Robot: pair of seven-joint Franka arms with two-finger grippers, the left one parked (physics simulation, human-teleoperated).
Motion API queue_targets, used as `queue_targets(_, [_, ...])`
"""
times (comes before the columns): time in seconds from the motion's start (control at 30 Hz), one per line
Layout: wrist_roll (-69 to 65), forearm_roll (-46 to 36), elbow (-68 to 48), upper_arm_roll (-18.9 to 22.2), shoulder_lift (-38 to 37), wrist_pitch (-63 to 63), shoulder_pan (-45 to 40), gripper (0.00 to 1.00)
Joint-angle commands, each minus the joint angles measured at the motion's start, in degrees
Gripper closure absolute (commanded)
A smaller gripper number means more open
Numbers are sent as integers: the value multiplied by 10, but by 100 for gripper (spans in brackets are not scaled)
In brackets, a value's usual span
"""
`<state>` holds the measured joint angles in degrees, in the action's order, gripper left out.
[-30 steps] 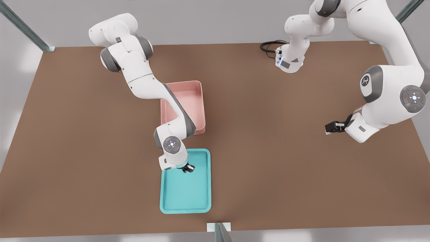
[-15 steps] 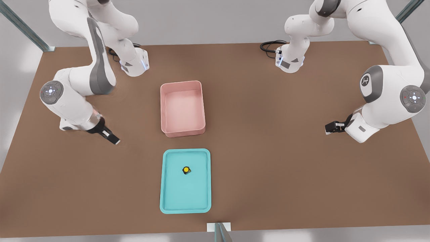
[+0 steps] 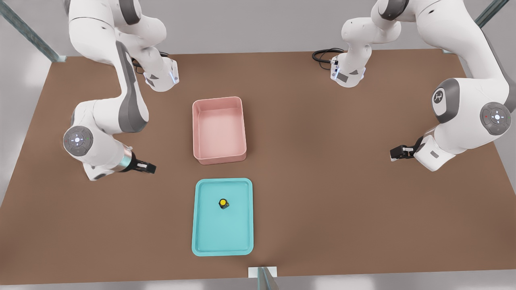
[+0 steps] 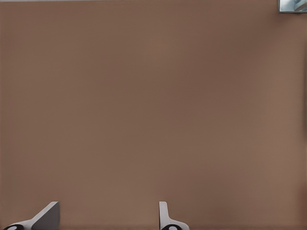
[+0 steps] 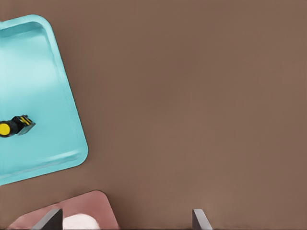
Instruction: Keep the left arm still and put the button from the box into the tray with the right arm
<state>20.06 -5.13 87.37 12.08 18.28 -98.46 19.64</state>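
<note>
Button [image 3: 223, 203] rests inside the tray [image 3: 201, 237], near its middle, well apart from the pink box [image 3: 219, 157], while the gripper [image 3: 150, 168] hangs released over bare table [image 3: 322, 193] on the front view's left, consistent, I judge, with a finished placement.

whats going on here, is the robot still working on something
The button already sits in the turquoise tray, and the pink box beside it is empty. The right arm's end effector hangs over bare table at the front view's left, fingers open, holding nothing. The placing looks done.
</note>
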Motion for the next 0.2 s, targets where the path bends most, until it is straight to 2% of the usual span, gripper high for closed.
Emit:
queue_targets(0.0, [-178, -3, 5, 3, 8, 31, -27, 0])
queue_targets(0.03, [-226, -33, 8, 2, 8, 31, -65, 0])
queue_targets(0.17, [-225, -30, 7, 1, 17, 24, -65, 0])
